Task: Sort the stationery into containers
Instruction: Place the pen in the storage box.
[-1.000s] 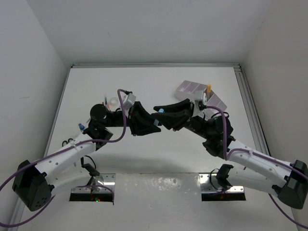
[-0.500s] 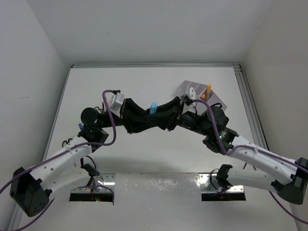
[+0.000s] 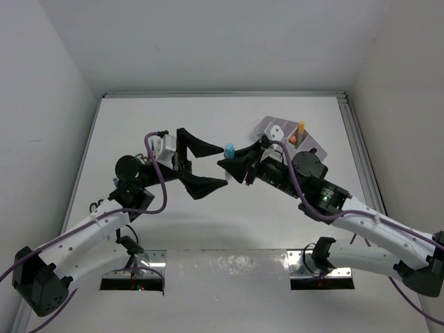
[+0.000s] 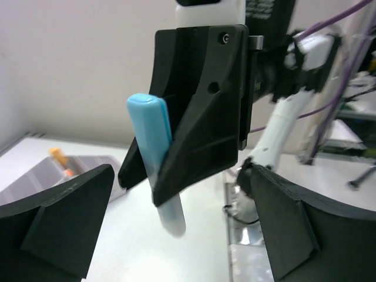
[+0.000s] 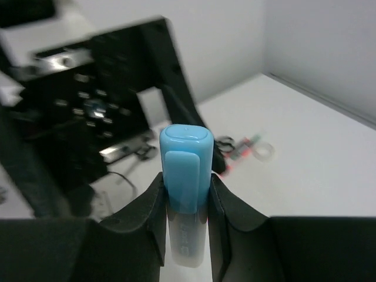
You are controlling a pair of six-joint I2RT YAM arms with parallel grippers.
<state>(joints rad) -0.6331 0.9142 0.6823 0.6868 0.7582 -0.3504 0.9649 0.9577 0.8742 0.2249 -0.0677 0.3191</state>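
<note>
we count two arms, both reaching in from the near edge so that their claws face each other above the middle of the worktop (image 3: 139,118). the left arm bends up and to the right; the right arm bends up and to the left.

there is one blue-capped tube (image 5: 185,154), and the right claw (image 5: 187,179) is closed on it, one finger on each side just below the cap. the cap has a clip on its front and stands clear above the fingers. from the left wrist the tube hangs tilted, cap up and pale end down. it is in the air, left of the organiser and not inside it.

the left claw (image 3: 223,164) is spread wide and holds nothing. its two fingers (image 4: 56,226) stand either side of the tube and apart from it.

there is one white organiser (image 3: 272,127) on the far right of the worktop, with lilac-lined compartments that we cannot count surely. one orange pencil (image 3: 301,127) stands upright in it. a second small orange thing sits just beside it, too small to name.

on the worktop behind the tube we see one clear tape ring (image 5: 264,151) and some thin red items near it, blurred.

there is dark print on the tube's pale body, too blurred to read.
</note>
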